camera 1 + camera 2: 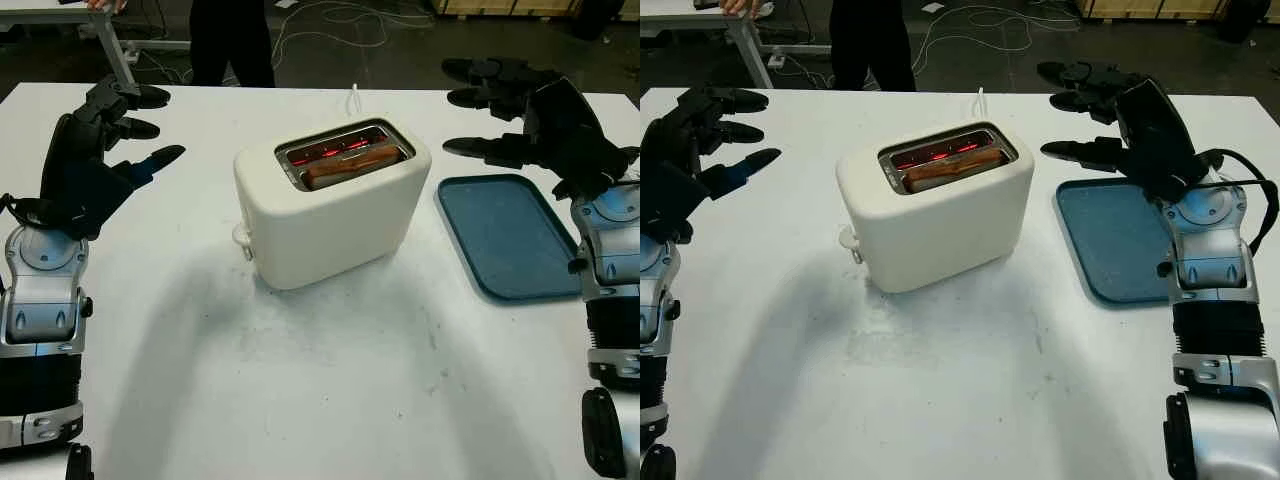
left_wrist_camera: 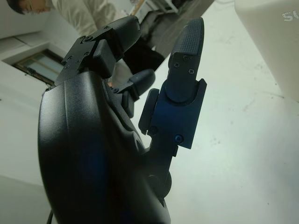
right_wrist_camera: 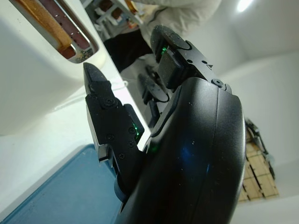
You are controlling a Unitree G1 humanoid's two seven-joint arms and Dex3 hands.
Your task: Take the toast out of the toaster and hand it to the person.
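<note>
hands first: your right hand (image 1: pixel 1095 110) is open and holds nothing, raised above the far end of the blue tray (image 1: pixel 1120 245), and your left hand (image 1: pixel 115 135) is open too, raised over the white table (image 1: pixel 320 390) on the other side. between the two hands stands the toaster (image 1: pixel 330 205), well apart from the left but close to the right fingertips. the toast (image 1: pixel 348 166) sits low in the near slot, with only its top edge above the rim, and the wires behind it glow red, so i judge the metal is hot.

for the step now, bring the right hand over the slot from above. pinch only the top edge of the toast and keep the fingers off the rim. lift straight up, because a tilted pull may jam the slice. a person (image 1: pixel 232 40) stands beyond the far edge of the table.
</note>
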